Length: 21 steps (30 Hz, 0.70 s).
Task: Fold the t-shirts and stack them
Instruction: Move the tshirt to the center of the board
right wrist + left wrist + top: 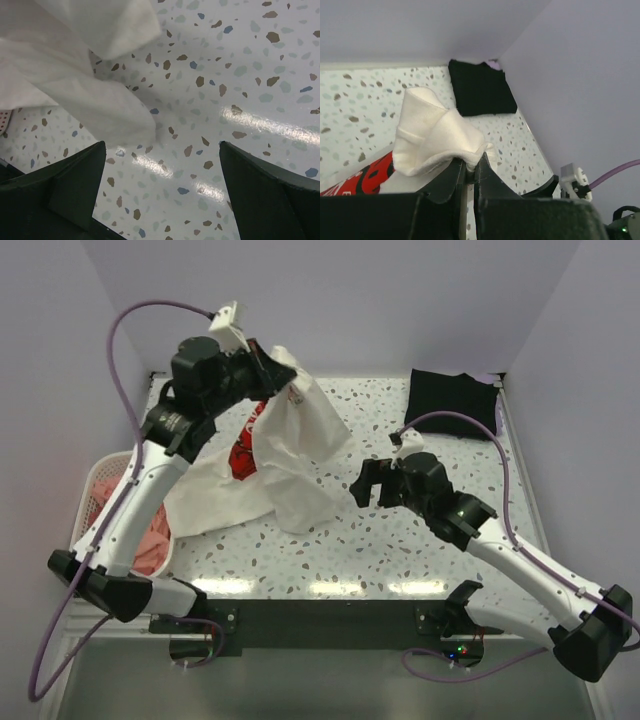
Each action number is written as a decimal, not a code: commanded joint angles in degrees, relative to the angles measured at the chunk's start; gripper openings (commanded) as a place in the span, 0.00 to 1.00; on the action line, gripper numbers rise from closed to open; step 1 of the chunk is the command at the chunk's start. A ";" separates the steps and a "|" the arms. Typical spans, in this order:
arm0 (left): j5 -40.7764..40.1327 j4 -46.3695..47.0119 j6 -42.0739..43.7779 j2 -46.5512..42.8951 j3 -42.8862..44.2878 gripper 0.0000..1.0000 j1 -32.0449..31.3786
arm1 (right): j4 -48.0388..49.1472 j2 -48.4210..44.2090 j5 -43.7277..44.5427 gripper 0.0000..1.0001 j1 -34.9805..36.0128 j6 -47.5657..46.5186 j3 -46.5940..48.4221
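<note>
My left gripper [283, 375] is raised over the back left of the table and shut on a bunched edge of the white t-shirt [295, 455]. The shirt hangs down from it, its lower part resting on the table with the red print [242, 455] showing. In the left wrist view the jaws [470, 167] pinch a fold of white cloth [435, 135]. A black t-shirt [452, 402] lies folded at the back right corner. My right gripper [365, 485] hovers open just right of the white shirt's lower edge [100, 110], holding nothing [162, 150].
A white lattice basket [98, 480] stands at the table's left edge with salmon-pink t-shirts [150, 540] in it. Walls close in the back and both sides. Speckled tabletop [400, 550] stretches in front of the right gripper.
</note>
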 commanded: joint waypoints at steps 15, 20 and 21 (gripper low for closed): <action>0.65 13.77 -8.93 39.98 10.19 0.00 -17.91 | 9.85 2.53 -1.53 0.98 2.75 5.01 -10.27; 0.74 10.07 -10.95 50.78 25.38 0.00 -20.29 | 10.21 4.28 0.05 0.96 4.59 5.19 -10.45; 1.01 10.33 -11.74 51.77 26.63 0.00 -20.29 | 10.64 4.64 0.49 0.96 5.03 5.10 -10.28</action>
